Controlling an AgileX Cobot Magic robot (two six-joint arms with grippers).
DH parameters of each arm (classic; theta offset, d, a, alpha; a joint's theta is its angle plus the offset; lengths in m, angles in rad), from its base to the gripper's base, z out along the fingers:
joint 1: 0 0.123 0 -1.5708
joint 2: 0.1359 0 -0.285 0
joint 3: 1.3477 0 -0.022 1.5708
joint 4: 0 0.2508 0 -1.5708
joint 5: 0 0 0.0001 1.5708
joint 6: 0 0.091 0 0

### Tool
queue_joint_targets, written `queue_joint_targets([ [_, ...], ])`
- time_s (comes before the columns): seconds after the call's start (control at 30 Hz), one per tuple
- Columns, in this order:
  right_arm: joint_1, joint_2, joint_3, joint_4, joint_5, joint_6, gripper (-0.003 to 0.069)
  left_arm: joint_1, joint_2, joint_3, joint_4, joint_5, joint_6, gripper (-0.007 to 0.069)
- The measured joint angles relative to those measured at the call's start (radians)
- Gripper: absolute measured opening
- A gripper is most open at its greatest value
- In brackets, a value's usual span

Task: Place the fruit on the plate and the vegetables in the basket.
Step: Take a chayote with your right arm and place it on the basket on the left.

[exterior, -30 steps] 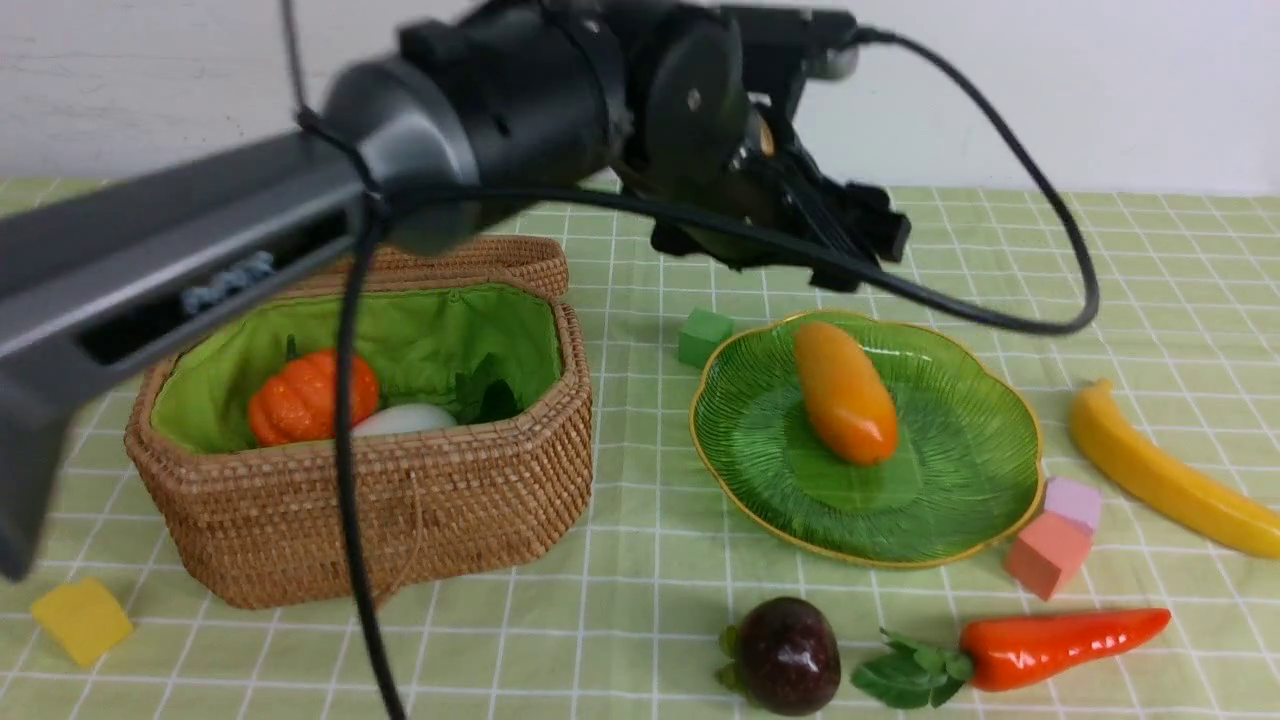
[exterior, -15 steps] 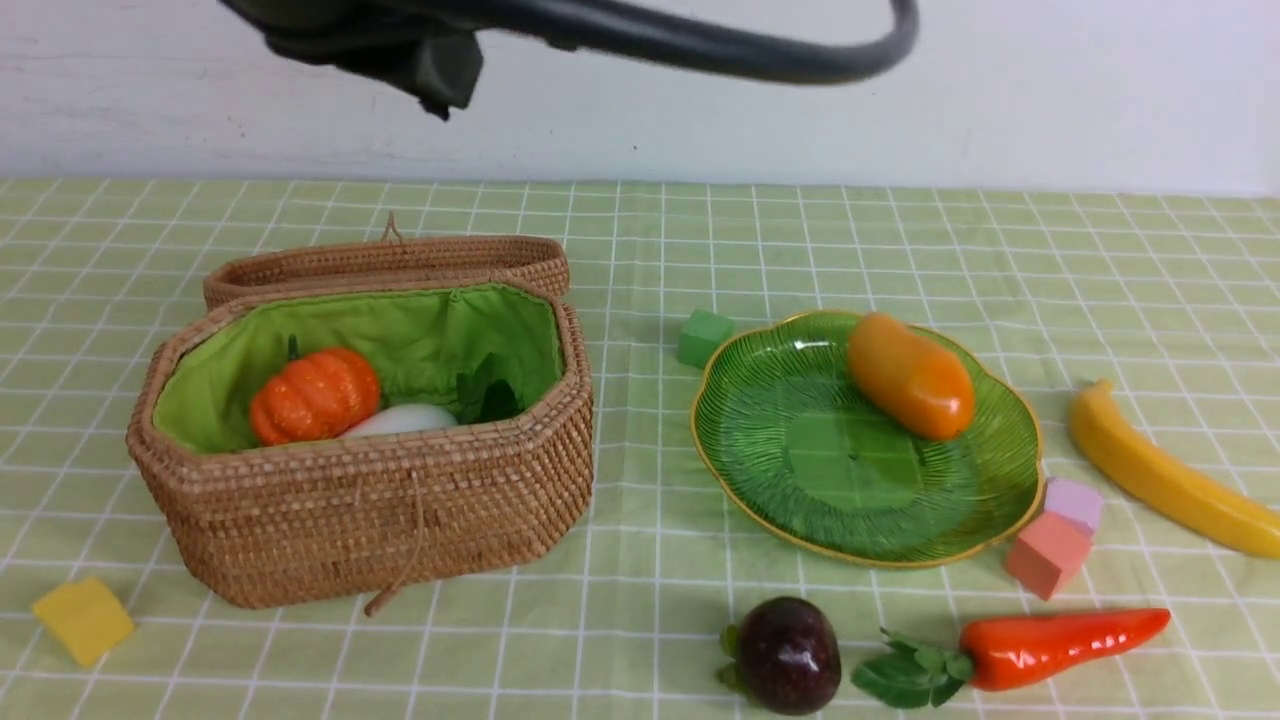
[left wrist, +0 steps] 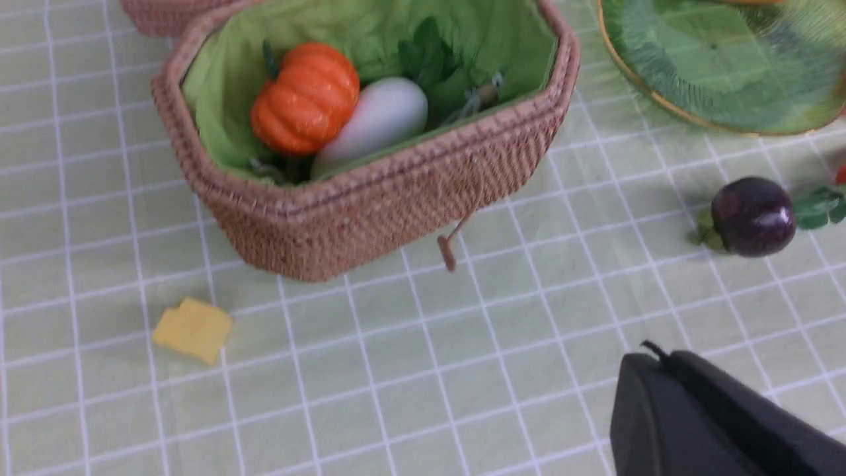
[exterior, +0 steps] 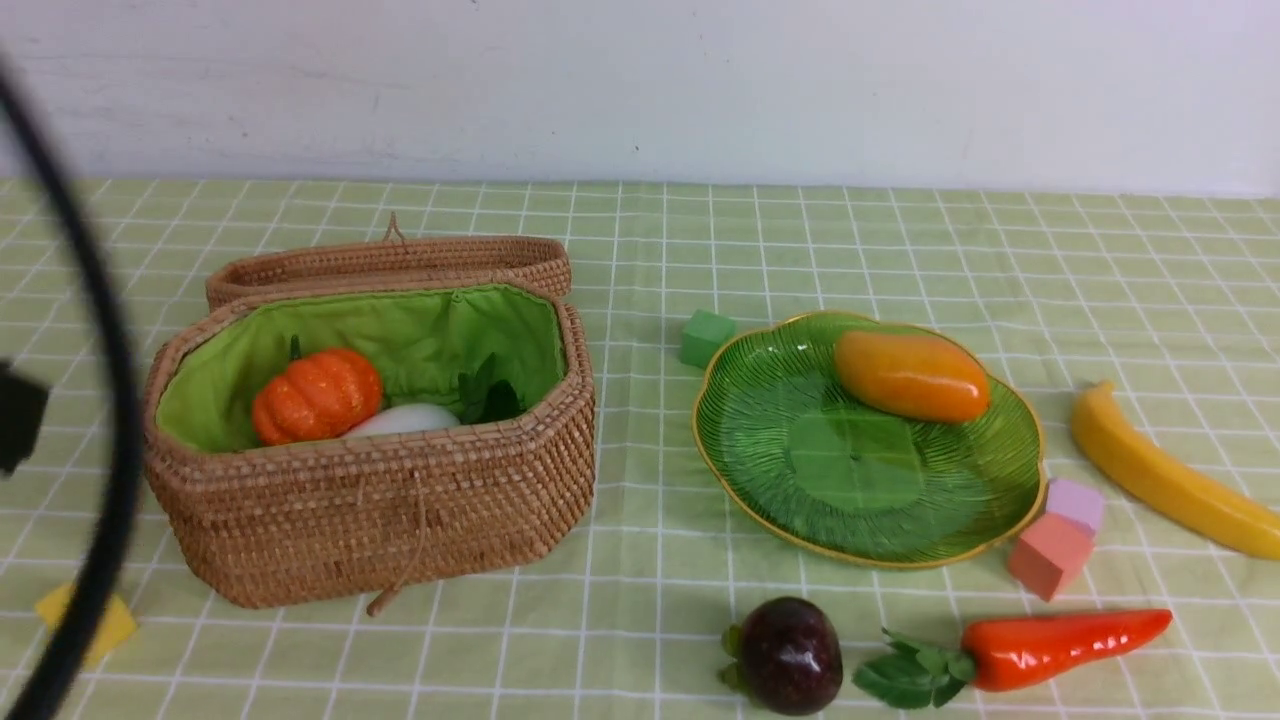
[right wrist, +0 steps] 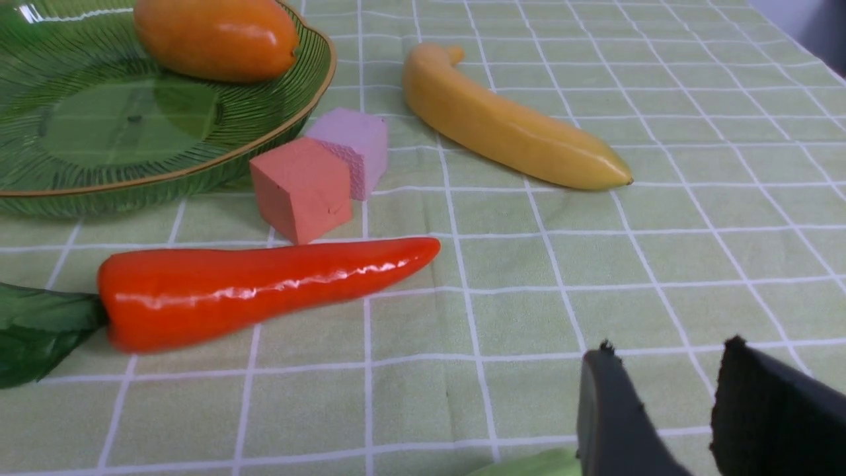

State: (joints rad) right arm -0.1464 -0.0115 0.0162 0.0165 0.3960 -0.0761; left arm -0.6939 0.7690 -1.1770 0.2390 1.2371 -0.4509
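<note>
An open wicker basket (exterior: 380,520), its lid (exterior: 390,258) tipped back, holds an orange pumpkin (exterior: 316,395) touching a white radish (exterior: 405,419). A mango (exterior: 911,376) lies on the far right part of the green plate (exterior: 800,450). A green cube (exterior: 706,337) sits near the plate's far left rim, and a pink cube (exterior: 1047,556) and a lilac cube (exterior: 1075,503) sit by its near right rim. A banana (exterior: 1160,475) lies to the right. A purple fruit (exterior: 788,655) and a leafy carrot (exterior: 1060,648) lie nearest. A blurred black cable (exterior: 120,400) crosses a yellow cube (exterior: 115,625) on the left.
</note>
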Motion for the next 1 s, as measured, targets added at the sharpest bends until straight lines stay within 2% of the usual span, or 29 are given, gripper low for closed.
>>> queue_joint_targets([
  [0.2,0.0,0.0,0.0,0.0,0.0,0.0,0.0242,0.0,-0.222,0.209,-0.007,-0.023,-0.098,-0.0013],
  [0.33,0.0,0.0,0.0,0.0,0.0,0.0,0.0242,0.0,-0.285,0.25,-0.009,-0.06,-0.183,-0.0013],
  [0.83,0.0,0.0,0.0,0.0,0.0,0.0,0.0242,0.0,-0.294,0.253,-0.012,-0.066,-0.209,-0.0013],
  [0.97,0.0,0.0,0.0,0.0,0.0,0.0,0.0242,0.0,-0.294,0.267,0.04,-0.132,-0.21,-0.0013],
  [1.0,0.0,0.0,0.0,0.0,0.0,0.0,0.0242,0.0,-0.294,0.302,0.088,-0.219,-0.21,-0.0013],
])
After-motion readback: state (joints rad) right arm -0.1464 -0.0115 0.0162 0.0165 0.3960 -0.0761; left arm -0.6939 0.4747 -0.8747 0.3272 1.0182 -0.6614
